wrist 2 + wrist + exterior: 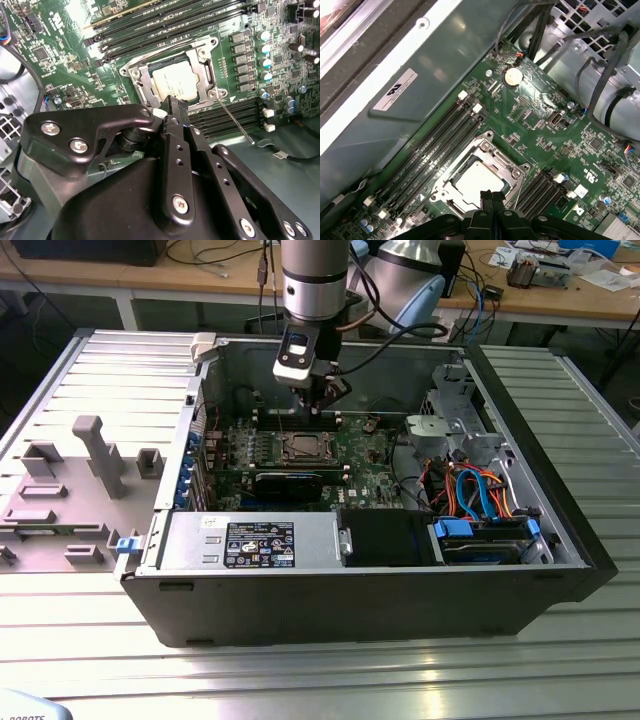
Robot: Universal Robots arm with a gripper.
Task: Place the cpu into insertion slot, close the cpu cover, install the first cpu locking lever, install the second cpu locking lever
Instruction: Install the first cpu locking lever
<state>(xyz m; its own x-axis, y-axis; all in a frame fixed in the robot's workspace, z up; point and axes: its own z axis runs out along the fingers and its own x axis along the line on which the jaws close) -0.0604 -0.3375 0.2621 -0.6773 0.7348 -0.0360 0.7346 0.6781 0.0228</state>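
Black gripper (pixel 491 194), closed tight and empty, hovers clear above the silver-grey square cpu's (pixel 472 180) edge, inside the thin silver cpu cover (pixel 511 171).

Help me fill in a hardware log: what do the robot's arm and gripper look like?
The arm is a silver-grey cylinder with a dark band; black cables loop beside it. The wrist block is white with a dark panel. The gripper is black, with angular linkage arms and silver screws.

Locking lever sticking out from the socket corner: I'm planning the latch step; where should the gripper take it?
Probably the free end of the locking lever, far from its pivot at the insertion slot corner. It is a thin straight rod crossing the memory slots, so come from above, straddling it.
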